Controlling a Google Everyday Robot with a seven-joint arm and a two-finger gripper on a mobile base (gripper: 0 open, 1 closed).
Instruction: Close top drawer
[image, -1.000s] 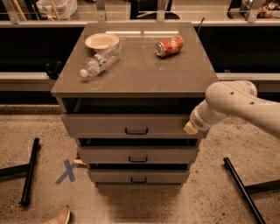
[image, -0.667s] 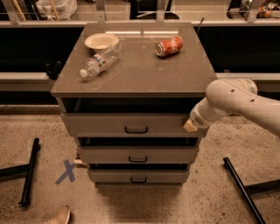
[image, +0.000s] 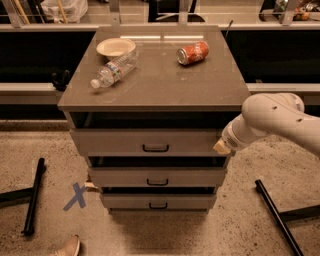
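The top drawer (image: 120, 142) is the widest of three grey-beige drawers under the brown cabinet top, with a small dark pull handle (image: 155, 148) at its middle. Its front stands out a little from the cabinet, with a dark gap above it. My gripper (image: 221, 146) is at the end of the white arm coming in from the right, and it sits against the right end of the top drawer's front. The arm hides the drawer's right corner.
On the cabinet top (image: 165, 85) lie a clear plastic bottle (image: 114, 68), a pale bowl (image: 116, 48) and a red soda can (image: 193, 53). Two narrower drawers (image: 157, 176) sit below. Black bars (image: 33, 196) lie on the speckled floor left and right (image: 276, 215). A blue X (image: 76, 195) marks the floor.
The arm and gripper stay at the right end of the top drawer's front, shifted very slightly. The drawer shows no clear movement.
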